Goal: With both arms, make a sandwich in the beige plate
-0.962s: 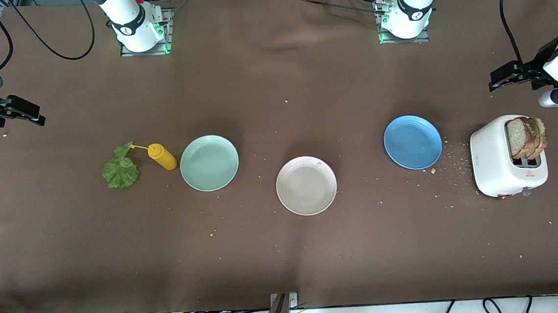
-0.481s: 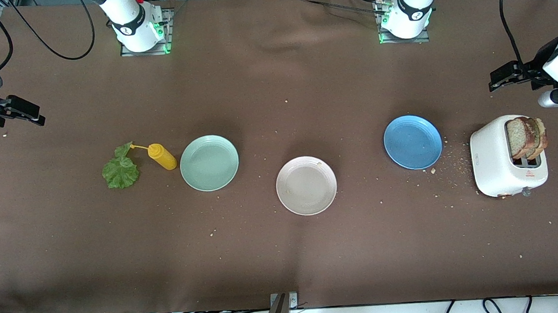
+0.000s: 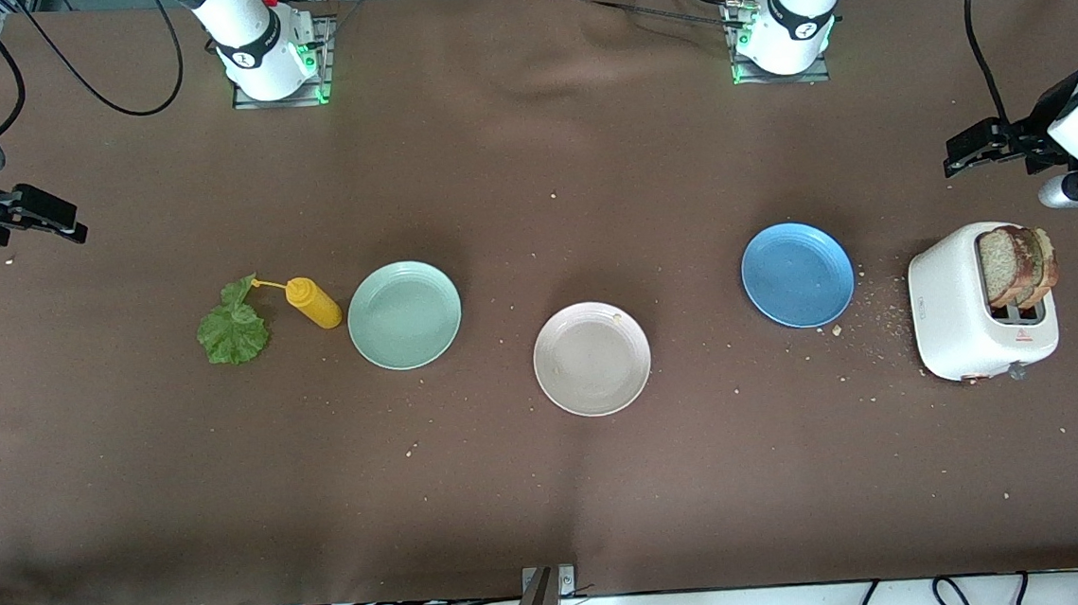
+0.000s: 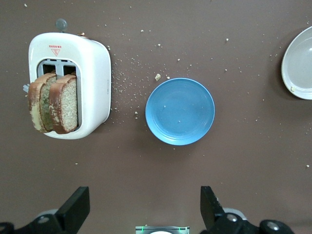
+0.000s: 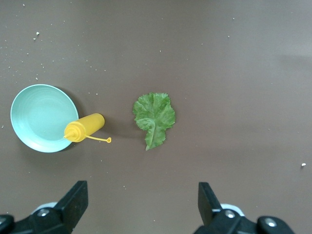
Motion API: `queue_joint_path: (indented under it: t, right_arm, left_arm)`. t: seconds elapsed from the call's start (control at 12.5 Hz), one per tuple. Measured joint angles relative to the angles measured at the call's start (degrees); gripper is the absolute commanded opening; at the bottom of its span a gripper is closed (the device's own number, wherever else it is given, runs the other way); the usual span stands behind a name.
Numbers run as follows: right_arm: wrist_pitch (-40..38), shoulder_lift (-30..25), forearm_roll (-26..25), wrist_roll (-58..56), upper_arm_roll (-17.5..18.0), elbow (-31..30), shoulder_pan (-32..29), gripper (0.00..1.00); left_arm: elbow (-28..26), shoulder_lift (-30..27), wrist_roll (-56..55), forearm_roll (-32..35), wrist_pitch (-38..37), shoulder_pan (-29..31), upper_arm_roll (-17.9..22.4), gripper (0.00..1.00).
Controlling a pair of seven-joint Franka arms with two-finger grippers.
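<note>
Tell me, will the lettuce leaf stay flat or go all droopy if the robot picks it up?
Probably droopy. The lettuce leaf looks thin and ruffled, lying flat on the cloth, so it would likely sag from a pincer. It also seems very light, so it may slide rather than lift cleanly. Its frilly edges look easy to tear if squeezed hard.

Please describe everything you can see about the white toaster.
The white toaster has a glossy, rounded, plastic-looking body with two top slots and a small red warning mark. Two slices of brown toast stand upright in the slots, crusts darker, sticking well out. It sits on the brown tablecloth toward the left arm's end of the table, beside the blue plate but apart from it, crumbs scattered between. No gripper touches it.
</note>
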Motion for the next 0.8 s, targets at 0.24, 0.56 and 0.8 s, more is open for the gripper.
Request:
queue_joint_path:
  t: [0.24,0.56,0.8]
  right_arm:
    - [0.00,0.01,0.00,0.00,0.00,0.00,0.00,1.00]
    - [0.00,0.05,0.00,0.00,0.00,0.00,0.00,1.00]
    - [0.00,0.11,0.00,0.00,0.00,0.00,0.00,1.00]
  left_arm:
    - [0.00,0.00,0.00,0.00,0.00,-0.01,0.00,1.00]
    - [0.00,0.00,0.00,0.00,0.00,-0.03,-0.01,1.00]
    - [-0.18,0.57,0.00,0.00,-0.22,-0.02,0.05,1.00]
